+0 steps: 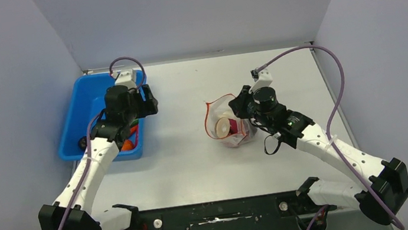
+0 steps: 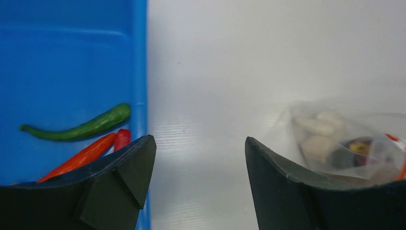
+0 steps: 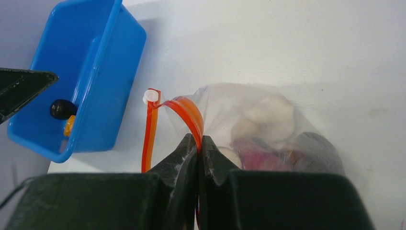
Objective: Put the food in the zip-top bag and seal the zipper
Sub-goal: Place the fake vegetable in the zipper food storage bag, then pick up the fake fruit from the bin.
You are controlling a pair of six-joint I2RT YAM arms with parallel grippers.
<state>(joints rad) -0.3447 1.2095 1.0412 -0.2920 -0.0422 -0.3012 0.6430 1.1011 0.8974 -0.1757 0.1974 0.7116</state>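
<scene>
Between the tips of the right pincer (image 3: 197, 142), the zipper (image 3: 189, 112) of the zip-top bag (image 3: 287, 120) is being pinched; beside the wide-open left pincer (image 2: 198, 158), food (image 2: 81, 127) is lying in the blue bin (image 2: 72, 57), likely needing grabbing next.

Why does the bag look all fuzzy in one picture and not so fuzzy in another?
Left wrist view: the zip-top bag looks soft and blurry at the edge, while the green chilli is sharper. Right wrist view: its red zipper is crisp, the food hazy behind plastic. Top external view: even light, only faint shadows.
</scene>
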